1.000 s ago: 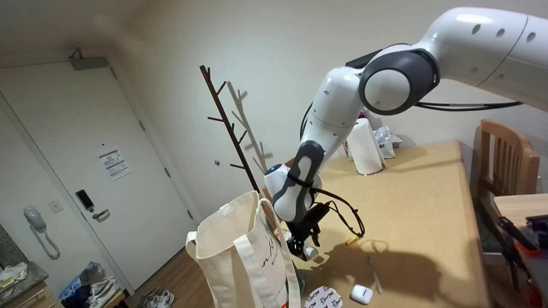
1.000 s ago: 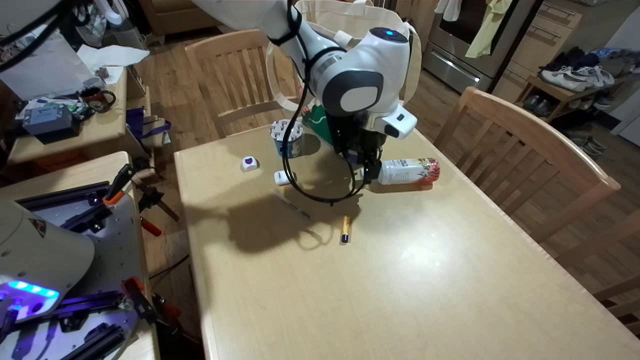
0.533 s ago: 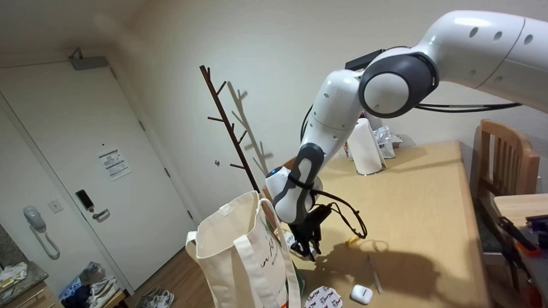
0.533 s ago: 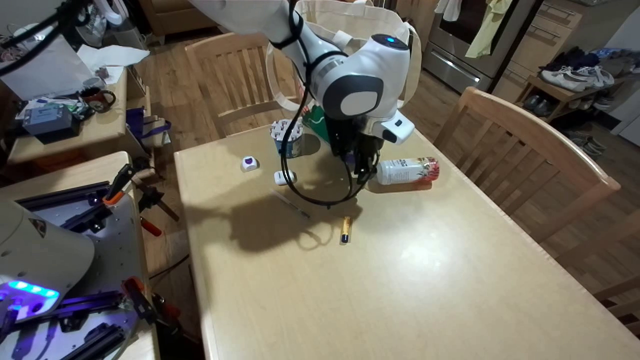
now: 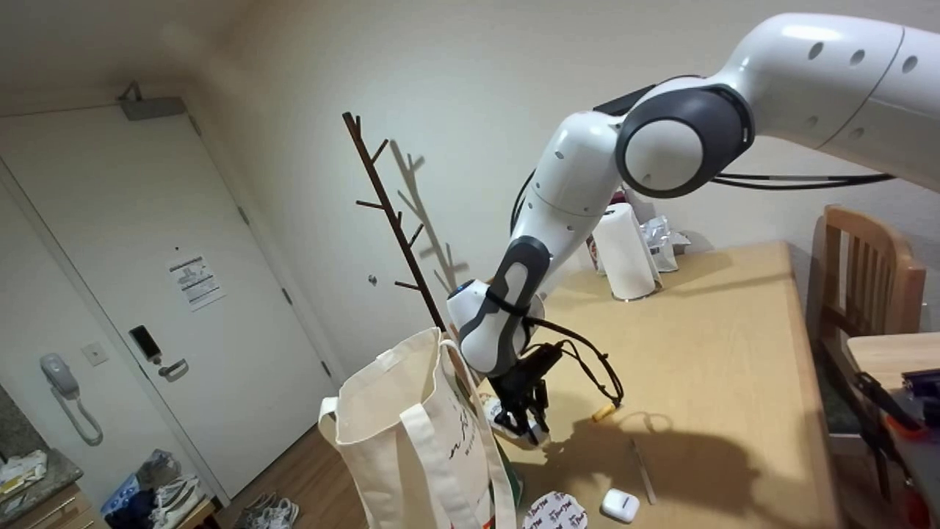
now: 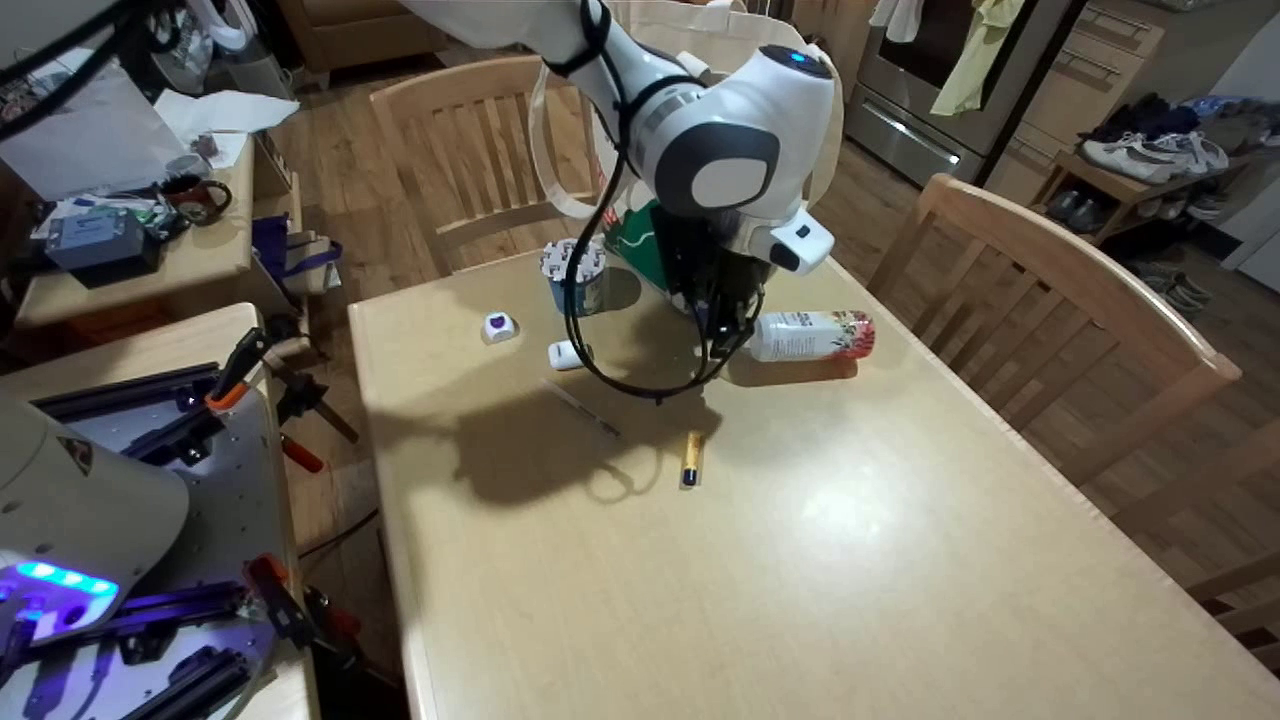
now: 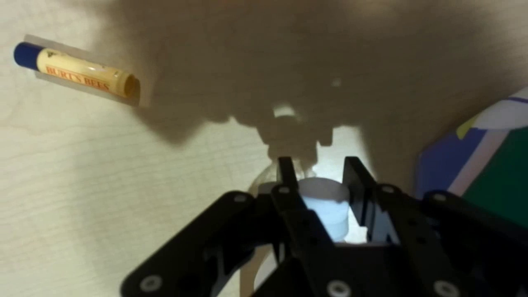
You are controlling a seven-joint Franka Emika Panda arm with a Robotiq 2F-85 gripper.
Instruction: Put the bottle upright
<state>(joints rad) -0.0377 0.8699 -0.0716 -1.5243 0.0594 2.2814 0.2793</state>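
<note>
In the wrist view, the end effector was clenched on the white bottle at its narrow end, which was flanked by both fingers. A Burt's Bees lip balm tube was laid well apart on the counter.

In an exterior view, the white bottle was seen on its side above its shadow, its red floral print turned away from the end effector; whether the counter was touched could not be told. A blue tub was covered by a patterned lid, so its contents were hidden. A white earbud case was closed. On a side table, a mug was placed just beside a clear cup.

In an exterior view, a canvas tote bag was seen with its mouth gaping and its bottom hidden.
</note>
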